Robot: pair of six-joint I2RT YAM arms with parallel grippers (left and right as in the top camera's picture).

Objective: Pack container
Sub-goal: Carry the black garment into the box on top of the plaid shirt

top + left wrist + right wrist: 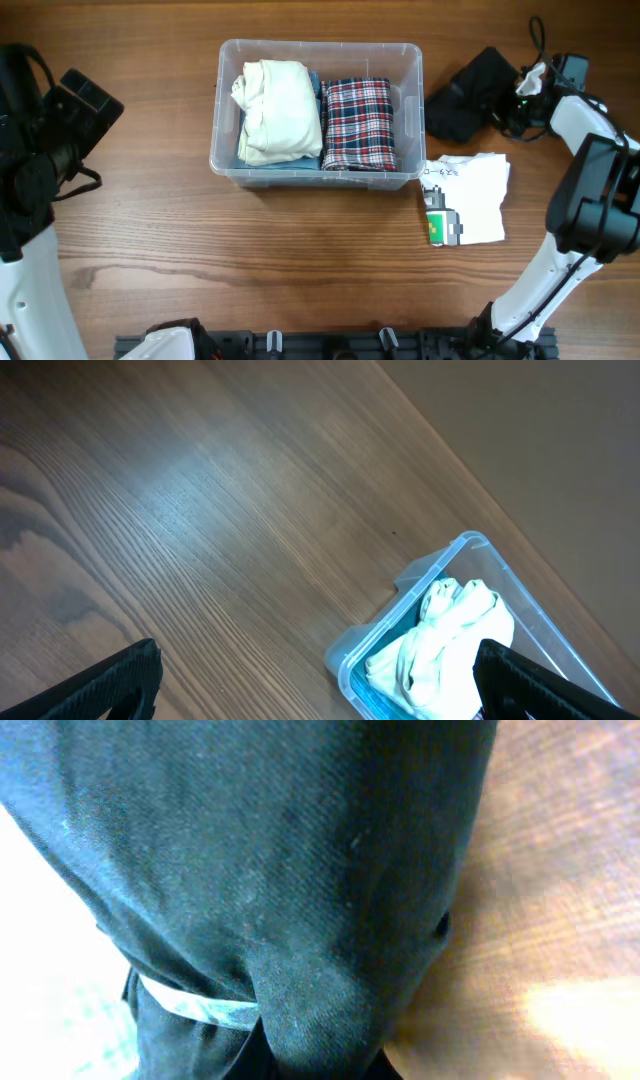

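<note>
The table (250, 260) is brown wood with dark lines in it. A clear container (316, 178) stands on it, out in front of the left gripper (320, 700), apart from it and nearer its right finger. A dark cloth (462, 98) is held between the fingers of the right gripper (522, 92). A white sheet (480, 190) lies flat near that gripper, on the side toward the robot, just beside the container.
</note>
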